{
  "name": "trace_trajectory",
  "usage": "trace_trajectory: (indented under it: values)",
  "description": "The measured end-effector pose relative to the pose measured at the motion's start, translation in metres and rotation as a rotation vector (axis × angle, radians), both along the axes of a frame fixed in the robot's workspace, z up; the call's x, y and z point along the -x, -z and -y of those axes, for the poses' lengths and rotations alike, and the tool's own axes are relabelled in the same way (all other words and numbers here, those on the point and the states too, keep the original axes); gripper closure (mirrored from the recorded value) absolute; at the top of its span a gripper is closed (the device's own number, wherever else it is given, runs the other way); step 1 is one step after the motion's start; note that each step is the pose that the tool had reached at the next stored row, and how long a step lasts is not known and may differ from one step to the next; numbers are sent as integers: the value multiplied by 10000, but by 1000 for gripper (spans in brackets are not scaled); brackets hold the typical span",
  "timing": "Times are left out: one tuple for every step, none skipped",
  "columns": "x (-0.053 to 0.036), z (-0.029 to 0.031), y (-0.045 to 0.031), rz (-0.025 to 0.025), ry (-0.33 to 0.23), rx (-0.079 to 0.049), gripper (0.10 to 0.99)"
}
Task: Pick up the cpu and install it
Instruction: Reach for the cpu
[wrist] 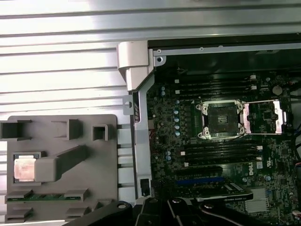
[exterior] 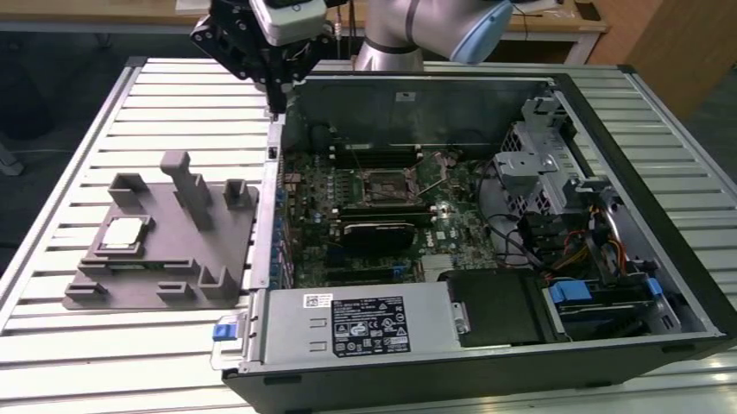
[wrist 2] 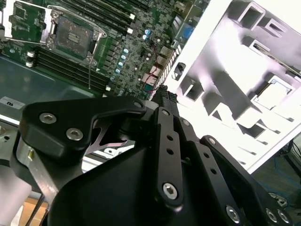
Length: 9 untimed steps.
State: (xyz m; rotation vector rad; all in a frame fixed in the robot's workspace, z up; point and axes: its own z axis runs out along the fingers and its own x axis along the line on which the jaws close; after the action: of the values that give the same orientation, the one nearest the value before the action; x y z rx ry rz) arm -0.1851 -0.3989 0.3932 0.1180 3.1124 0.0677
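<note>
The cpu (exterior: 124,235) lies flat in a square recess of the grey tray (exterior: 127,300), on the exterior view's left, outside the computer case (exterior: 415,108). Low raised blocks of the tray close in around its edges. The upright posts (exterior: 185,185) stand just to the exterior view's right of it, between it and the near wall of the case. The room straight above the chip is open, with nothing over it. The tray rests on a slatted metal table (exterior: 69,155), close against the case wall, and that wall's top edge rises between the tray and the motherboard (exterior: 455,226).

The chip is a small square with a silvery top and a thin paler border. In the first wrist view the top glares to a pinkish tone (a reflection, by the look of it). Being square, it has no long axis. Its metal face points up and its sides run in line with the tray's sides.

The gripper (exterior: 276,105) hangs above the far corner of the case on the exterior view's left, well apart from the cpu. Its fingers are drawn together to one narrow tip and hold nothing. The socket (exterior: 386,183) sits bare in its metal frame near the middle of the board.
</note>
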Motion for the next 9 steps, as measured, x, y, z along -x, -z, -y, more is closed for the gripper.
trace_trajectory:
  values:
    - [13, 0, 0, 0, 0, 0, 980]
    - [26, 0, 0, 0, 0, 0, 980]
    - [38, 0, 0, 0, 0, 0, 980]
    - [50, 0, 0, 0, 1, 0, 980]
    - [62, 0, 0, 0, 0, 0, 980]
    - [71, 0, 0, 0, 0, 1, 980]
    - [80, 0, 0, 0, 0, 0, 980]
    - [89, 0, 0, 0, 0, 0, 980]
    - [97, 0, 0, 0, -1, 0, 980]
